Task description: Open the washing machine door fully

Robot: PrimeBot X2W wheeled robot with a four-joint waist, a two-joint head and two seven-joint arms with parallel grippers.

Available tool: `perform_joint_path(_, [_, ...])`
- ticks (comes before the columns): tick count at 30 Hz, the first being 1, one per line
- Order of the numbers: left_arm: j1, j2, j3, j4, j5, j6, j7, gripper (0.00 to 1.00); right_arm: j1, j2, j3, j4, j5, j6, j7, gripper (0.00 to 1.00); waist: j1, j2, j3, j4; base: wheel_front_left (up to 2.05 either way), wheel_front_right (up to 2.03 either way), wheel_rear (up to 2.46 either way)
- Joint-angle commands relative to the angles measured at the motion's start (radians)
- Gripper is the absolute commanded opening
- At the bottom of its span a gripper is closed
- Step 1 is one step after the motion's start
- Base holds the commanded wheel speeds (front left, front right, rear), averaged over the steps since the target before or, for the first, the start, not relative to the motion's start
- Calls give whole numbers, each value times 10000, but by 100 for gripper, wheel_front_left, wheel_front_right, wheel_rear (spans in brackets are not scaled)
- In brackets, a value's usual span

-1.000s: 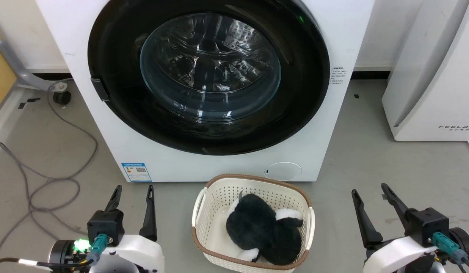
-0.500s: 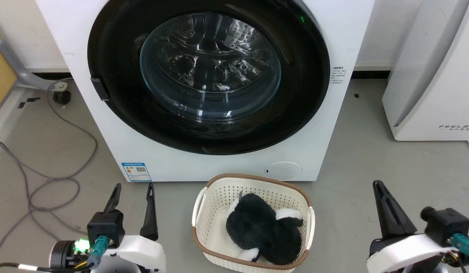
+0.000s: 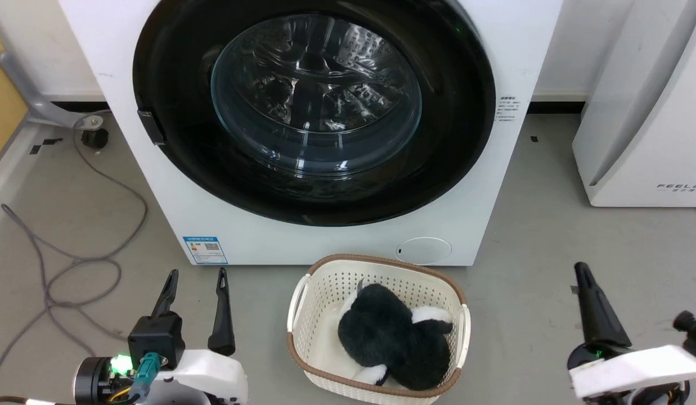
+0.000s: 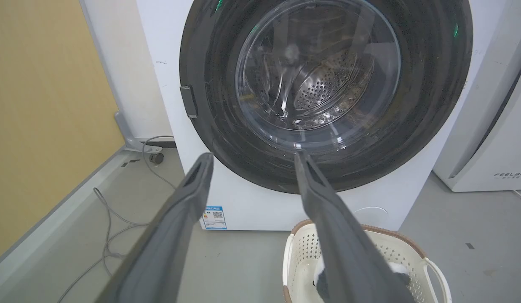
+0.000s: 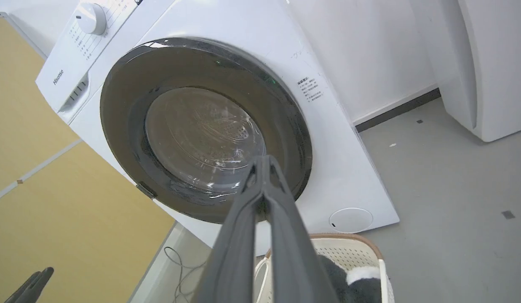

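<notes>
The white washing machine stands straight ahead. Its round glossy black door lies flat against the front, with the glass bowl in its centre and the small latch on its left rim. My left gripper hovers low over the floor at the machine's front left corner, open and holding nothing; the left wrist view has the latch above and left of the left gripper. My right gripper is low at the right, turned edge-on, its fingers pressed together and pointing towards the door in the right wrist view.
A cream basket with a black and white plush toy sits on the floor just before the machine, between my arms. The white FEELAIR appliance stands to the right. A grey cable loops over the floor at the left.
My right gripper has gone from open to shut, rolled edge-on and drifted right. The left gripper has barely moved. The head view has shifted slightly.
</notes>
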Motion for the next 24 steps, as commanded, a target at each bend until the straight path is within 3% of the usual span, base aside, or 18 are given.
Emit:
perform_joint_path(1, [-80,4,-36,-80,-39,104,-120,100,-226,2,-132,99,666,4,80,0,-2,0,32,18,0,0,0])
perform_joint_path(13, [-387,4,-119,-201,-52,282,-370,100,-1551,-90,-1151,1086,2596,5,695,0,-2,0,511,201,0,0,0])
perform_joint_path(24, [-854,4,-248,-353,-49,496,-600,100,-3761,-843,-1714,2407,3932,6,691,0,-2,0,1409,498,0,0,0])
